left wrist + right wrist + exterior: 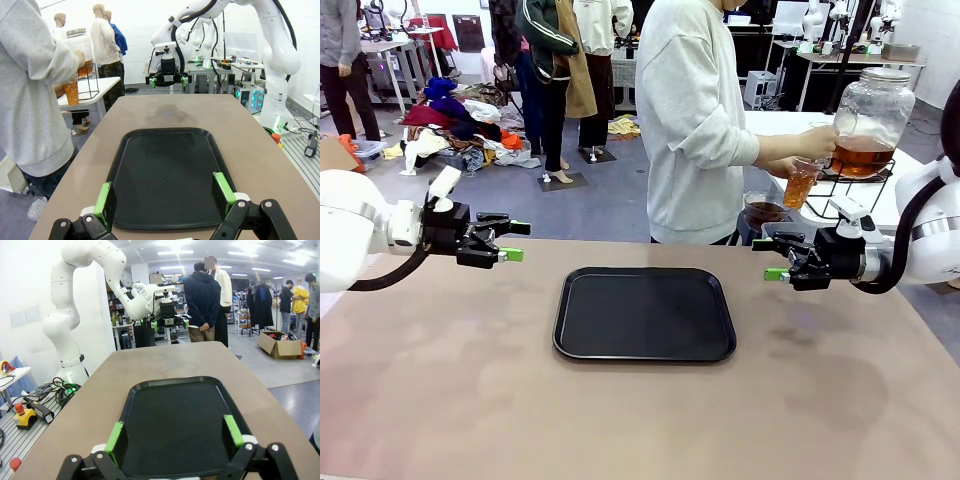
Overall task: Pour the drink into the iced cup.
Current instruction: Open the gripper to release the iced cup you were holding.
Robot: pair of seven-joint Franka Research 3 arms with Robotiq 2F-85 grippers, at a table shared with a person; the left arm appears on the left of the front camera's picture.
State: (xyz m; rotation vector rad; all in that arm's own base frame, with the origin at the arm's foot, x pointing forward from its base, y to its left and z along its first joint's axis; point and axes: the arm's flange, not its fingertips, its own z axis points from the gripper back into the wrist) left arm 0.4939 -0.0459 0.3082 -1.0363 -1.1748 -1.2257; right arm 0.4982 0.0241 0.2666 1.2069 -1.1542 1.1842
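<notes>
We are observing both arms idling at the edges of the front view. The left claw (510,241) is hovering at middle left with its jaws standing apart and gripping nothing; the right claw (772,258) is hovering at middle right in the same state. In each wrist view, the green fingertips (105,198) are framing the tray with clear space between them.

The black tray (644,313) is lying at frame centre on the table (640,420), and it is carrying nothing.

The drink (861,154) is sitting in the large glass dispenser (871,118) at upper right, on a wire stand on a separate white side table behind the right arm. The person at top centre is holding a clear cup (801,182) at the dispenser; the cup is already showing amber liquid. We cannot tell whether liquid is flowing at this moment, nor whether this cup is holding ice. A second cup (763,213) with darker contents is standing just below the person's hands.

We are judging the task as at an early stage: the drink is not yet on the tray, no iced cup is set out on the table, and the pour itself is still ahead.
</notes>
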